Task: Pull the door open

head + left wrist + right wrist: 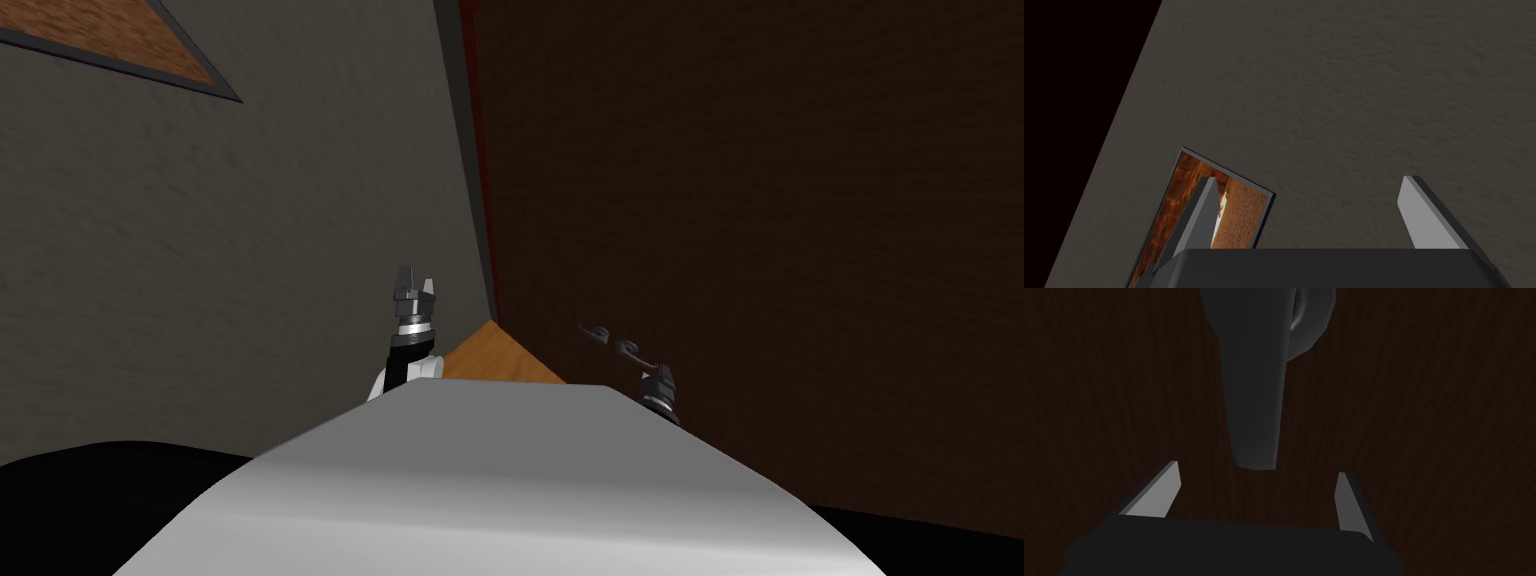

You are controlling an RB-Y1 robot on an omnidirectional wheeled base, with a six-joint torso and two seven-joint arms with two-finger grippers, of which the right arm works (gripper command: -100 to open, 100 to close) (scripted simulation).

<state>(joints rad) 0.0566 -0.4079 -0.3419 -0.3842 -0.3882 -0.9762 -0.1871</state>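
A dark brown wooden door [760, 220] takes up the right side of the head view, with a dark grey lever handle [612, 342] low on it. My right gripper [640, 365] sits just below and right of that handle. In the right wrist view the grey lever [1254, 388] hangs in front of the door [1424, 413], its tip just beyond my open right gripper [1256, 480], between the two fingers but not touched. My left gripper [415, 280] is raised in front of the grey wall, and it is open [1309, 195].
A grey wall [230, 260] stands left of the door, past a dark grey door frame [470, 180]. A framed picture [120, 45] hangs on that wall. A strip of orange wooden floor [500, 362] shows at the foot of the door.
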